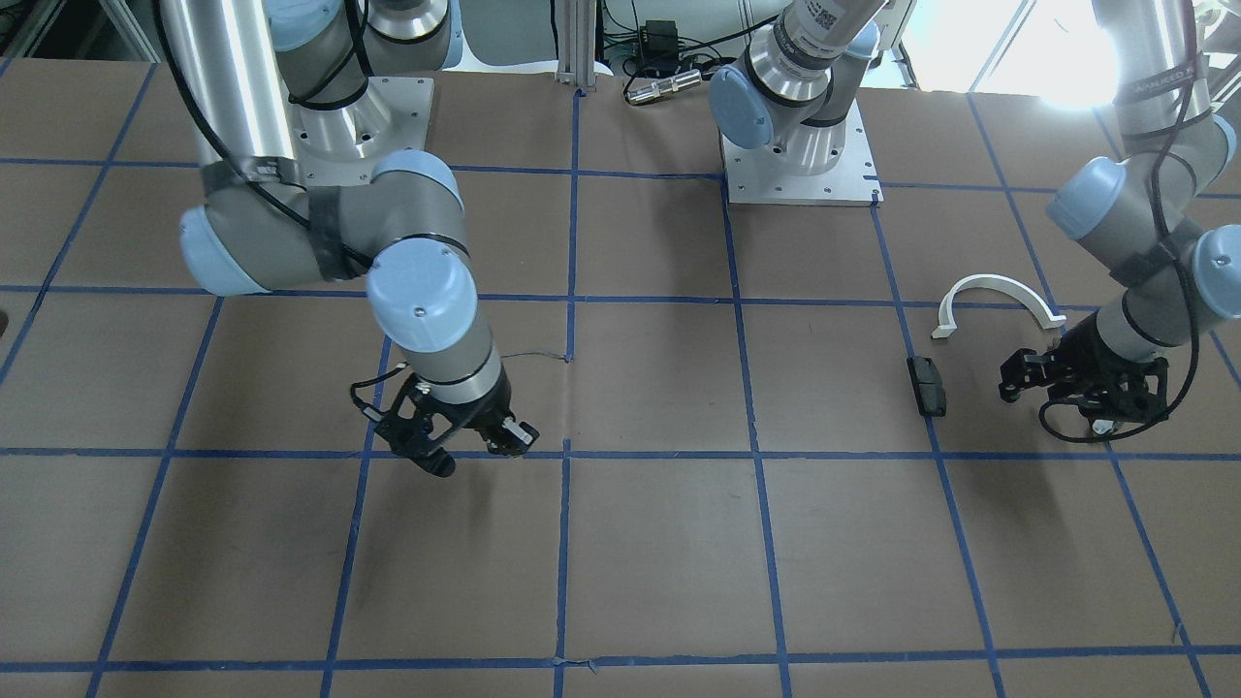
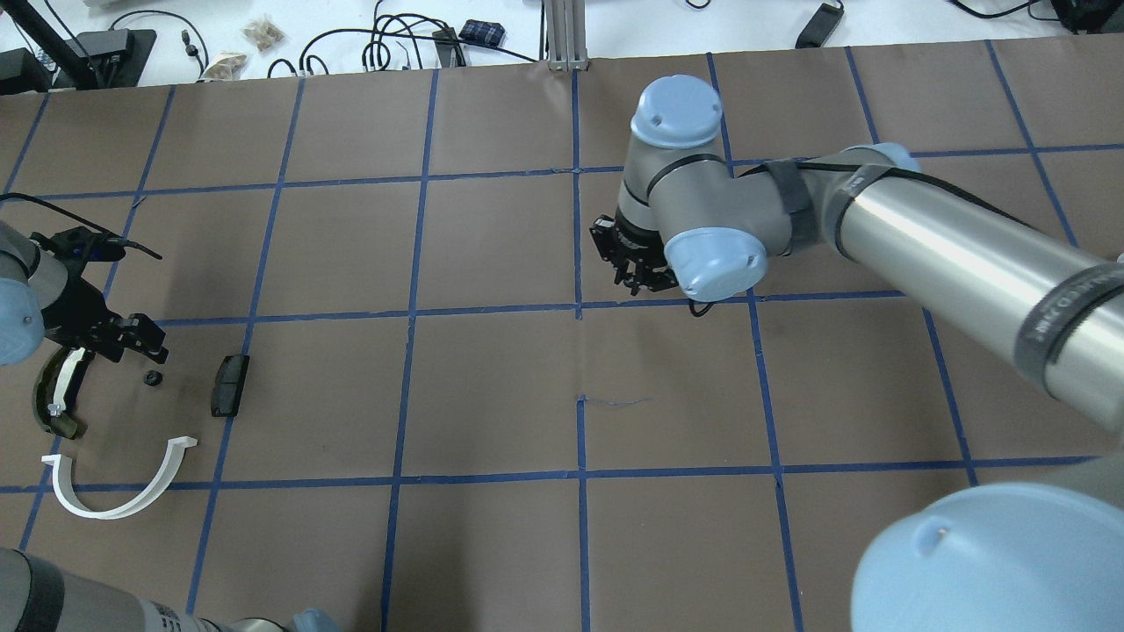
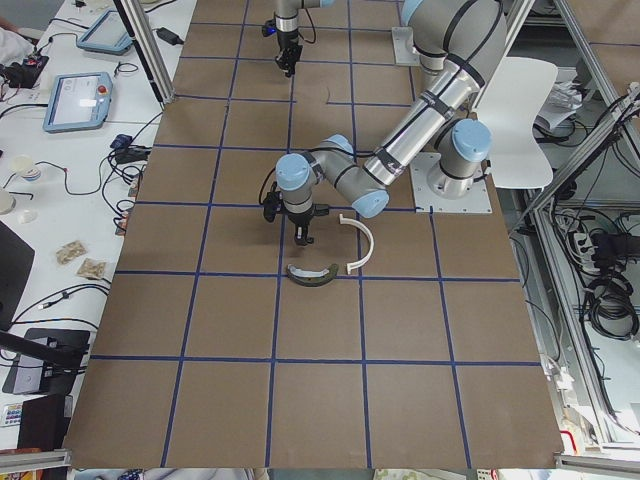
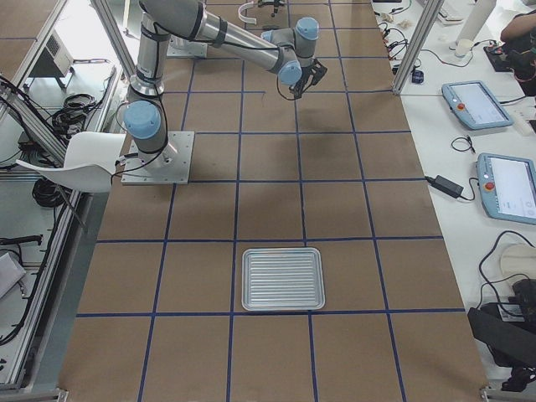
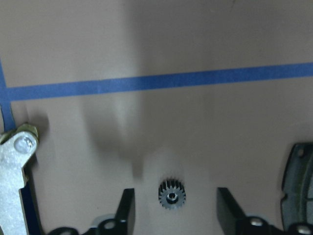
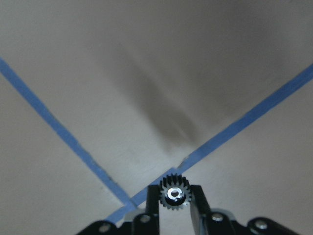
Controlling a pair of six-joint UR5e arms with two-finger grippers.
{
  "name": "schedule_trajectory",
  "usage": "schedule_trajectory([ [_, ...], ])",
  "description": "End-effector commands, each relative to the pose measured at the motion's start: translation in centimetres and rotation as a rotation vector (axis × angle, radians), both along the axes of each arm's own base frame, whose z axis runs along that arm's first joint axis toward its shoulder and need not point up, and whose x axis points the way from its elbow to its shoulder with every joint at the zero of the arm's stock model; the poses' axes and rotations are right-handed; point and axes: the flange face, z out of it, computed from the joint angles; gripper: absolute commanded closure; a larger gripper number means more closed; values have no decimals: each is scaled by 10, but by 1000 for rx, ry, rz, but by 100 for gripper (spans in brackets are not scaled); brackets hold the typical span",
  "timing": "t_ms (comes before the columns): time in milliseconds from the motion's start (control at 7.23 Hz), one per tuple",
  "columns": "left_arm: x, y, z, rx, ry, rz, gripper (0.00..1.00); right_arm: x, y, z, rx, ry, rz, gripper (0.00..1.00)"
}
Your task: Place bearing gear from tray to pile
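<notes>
From the left wrist view, the left gripper (image 5: 177,215) stands wide open, with only its two finger ends showing at the bottom edge. Between them, touching neither, a small black gear (image 5: 171,194) lies flat on the desk (image 1: 659,543). To either side, parts of the pile are cut off by the frame. They are the pale strip of the dark olive curved piece (image 5: 14,186) on one edge and the black block (image 5: 298,186) on the other.

From overhead, this gear is a tiny dot between the olive piece and the block, apart from both, and its teeth cannot be made out. The white half-ring (image 1: 999,283) lies a little beyond them. In the front-facing view, the left gripper hides most of the olive piece.

Farther along the desk, the right gripper (image 6: 174,196) is closed on the bearing gear (image 6: 173,194). It pinches the gear between its fingertips above a crossing of blue tape lines. From overhead, the wrist joint covers most of this gripper and the gear is not visible.

Farthest off, the ribbed metal tray (image 4: 283,279) shows in the right exterior view only.
</notes>
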Motion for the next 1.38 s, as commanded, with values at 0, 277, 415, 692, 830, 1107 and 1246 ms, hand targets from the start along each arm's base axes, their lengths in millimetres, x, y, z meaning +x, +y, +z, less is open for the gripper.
schedule_trajectory([
  [0,-86,-28,28,-20,22,62,28,50,13,-26,13,-26,-76,81],
  [277,-121,-49,63,-14,47,57,23,47,11,-33,7,10,-67,34],
  [415,-146,-58,63,-29,93,42,20,40,7,-28,-2,36,-77,0],
  [692,-202,-69,60,-43,125,-28,19,36,-5,-17,-24,25,-81,0],
  [830,-223,-72,62,-42,123,-30,17,23,-30,9,-76,19,-20,0],
  [1107,-279,-71,61,-36,113,36,11,-12,-66,76,-50,42,74,0],
  [1246,-316,-68,59,-46,108,75,11,-36,-68,112,-2,55,178,0],
])
